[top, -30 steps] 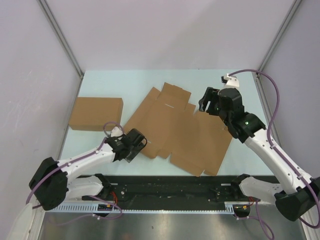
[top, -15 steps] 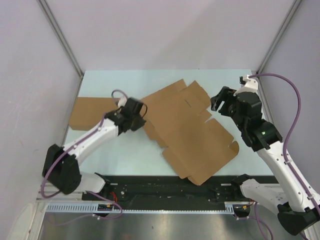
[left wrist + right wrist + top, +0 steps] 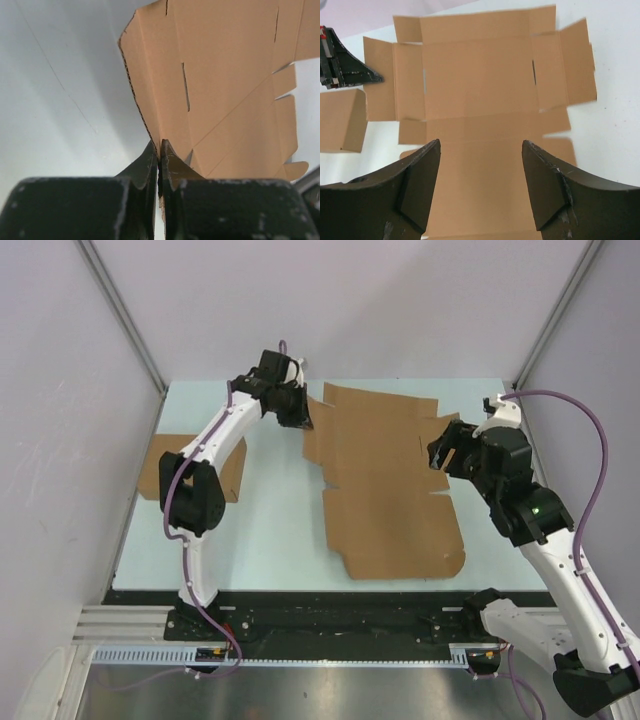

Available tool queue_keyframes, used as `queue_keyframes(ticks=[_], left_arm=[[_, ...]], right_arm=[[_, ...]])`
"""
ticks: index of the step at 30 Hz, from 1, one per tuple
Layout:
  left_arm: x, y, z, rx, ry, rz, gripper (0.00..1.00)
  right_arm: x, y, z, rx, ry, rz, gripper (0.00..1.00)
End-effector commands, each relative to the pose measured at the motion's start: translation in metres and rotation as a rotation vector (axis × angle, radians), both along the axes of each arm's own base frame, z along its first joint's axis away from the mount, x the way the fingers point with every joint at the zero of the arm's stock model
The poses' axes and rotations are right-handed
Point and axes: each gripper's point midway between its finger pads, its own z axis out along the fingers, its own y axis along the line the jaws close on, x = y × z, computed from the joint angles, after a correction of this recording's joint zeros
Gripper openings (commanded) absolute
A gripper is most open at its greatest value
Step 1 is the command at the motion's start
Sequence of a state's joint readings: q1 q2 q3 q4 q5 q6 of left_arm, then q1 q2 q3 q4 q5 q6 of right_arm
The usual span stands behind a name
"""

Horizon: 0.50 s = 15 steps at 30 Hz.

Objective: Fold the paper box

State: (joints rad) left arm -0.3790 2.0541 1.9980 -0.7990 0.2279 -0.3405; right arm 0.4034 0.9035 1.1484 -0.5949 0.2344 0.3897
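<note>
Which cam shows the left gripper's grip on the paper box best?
Left wrist: the left gripper is pinched shut on the paper box edge, filling the frame. Top external shows it at the sheet's far-left flap, contact tiny. Right wrist catches only its tip at the flap.

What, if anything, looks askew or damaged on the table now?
Nothing looks damaged or spilled. The paper box lies unfolded and roughly square to the table; its far-left part is held up off the table, pinched in the shut left end effector. The plain cardboard box at left seems intact.
</note>
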Motion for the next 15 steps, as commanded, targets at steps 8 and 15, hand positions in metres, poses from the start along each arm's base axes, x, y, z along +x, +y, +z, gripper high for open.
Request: queue_keyframes(ticks=[8, 15], left_arm=[[-0.038, 0.011, -0.035, 0.064, -0.015, -0.312, 0.12], [0.015, 0.080, 0.012, 0.329, -0.141, 0.108, 0.61]], right_arm=[[0.006, -0.007, -0.009, -0.084, 0.050, -0.029, 0.72], [0.012, -0.016, -0.024, -0.121, 0.100, -0.090, 0.80]])
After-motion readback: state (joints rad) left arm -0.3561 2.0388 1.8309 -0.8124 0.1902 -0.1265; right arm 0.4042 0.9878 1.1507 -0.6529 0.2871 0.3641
